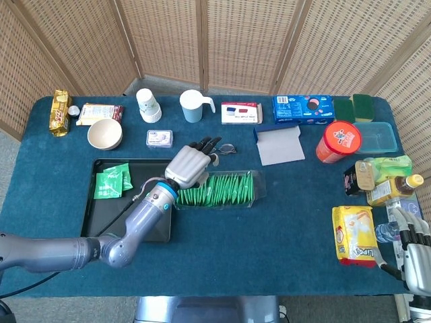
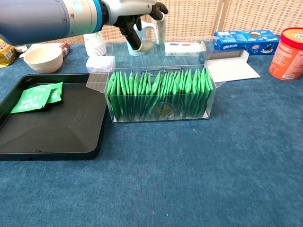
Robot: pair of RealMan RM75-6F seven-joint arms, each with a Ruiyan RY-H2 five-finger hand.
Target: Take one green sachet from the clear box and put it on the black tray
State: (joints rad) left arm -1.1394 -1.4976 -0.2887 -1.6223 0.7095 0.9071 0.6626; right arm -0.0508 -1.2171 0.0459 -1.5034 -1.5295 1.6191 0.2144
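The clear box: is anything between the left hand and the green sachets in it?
The box's clear raised lid flap. The left hand hangs above the clear box, whose top is open, and the green sachets stand upright and uncovered below it.

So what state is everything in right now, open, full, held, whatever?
Clear box: lid open, packed with upright green sachets.
Black tray: holds green sachets at its far left corner.
Left hand: raised above the box, holding nothing, fingers apart.
Right hand: at the table's right edge, holding nothing visible.
Bowl: upright, looks empty.
Red tub: lid on.
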